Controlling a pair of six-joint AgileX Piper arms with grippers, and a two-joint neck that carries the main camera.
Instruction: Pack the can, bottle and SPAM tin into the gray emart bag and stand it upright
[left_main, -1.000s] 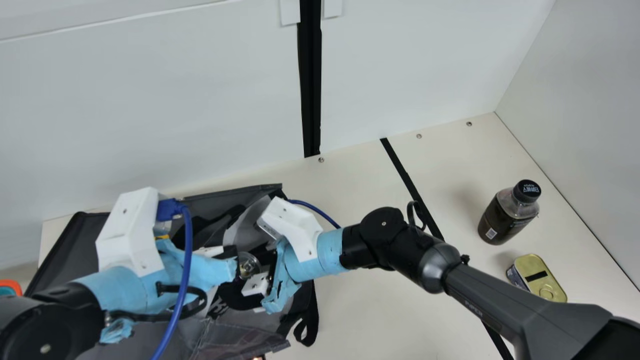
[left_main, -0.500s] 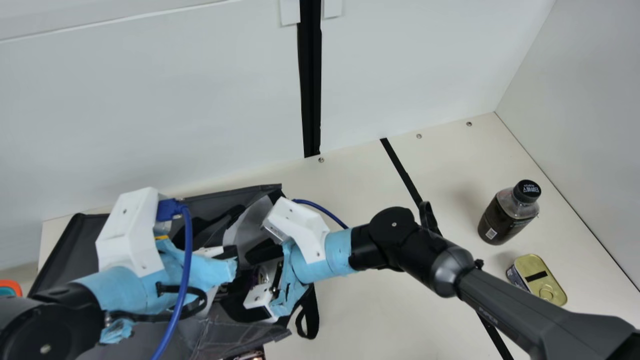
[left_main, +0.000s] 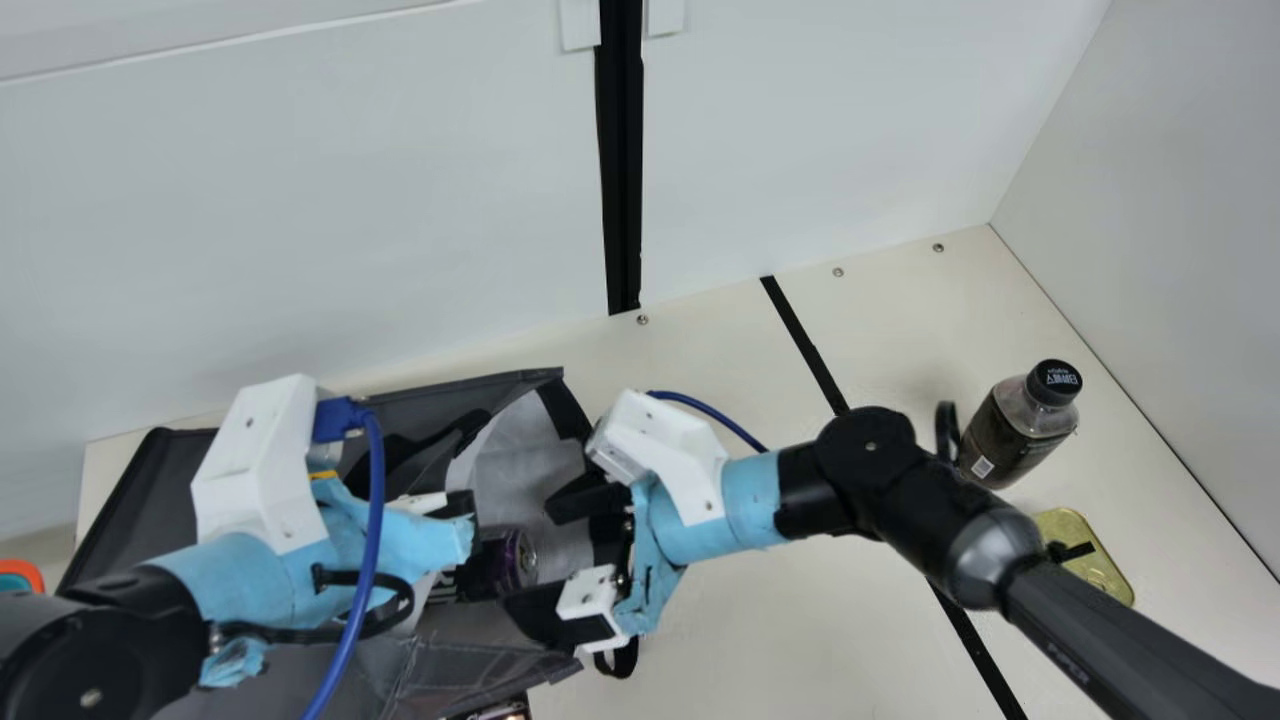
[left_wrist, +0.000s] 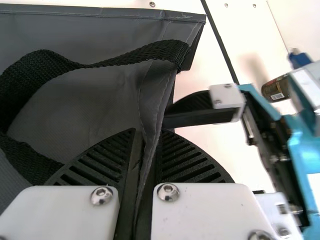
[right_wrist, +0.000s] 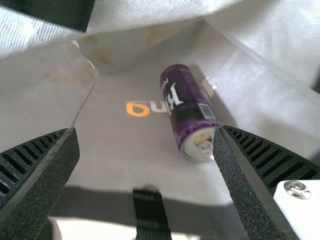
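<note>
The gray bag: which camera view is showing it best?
The main view, taking in most of the bag. Left wrist view: handle and edge between fingers. Right wrist view: inside, with can.

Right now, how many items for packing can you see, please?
3: the can lying inside the gray bag, the bottle on the table at the main view's right, and the tin near it. More may be hidden.
</note>
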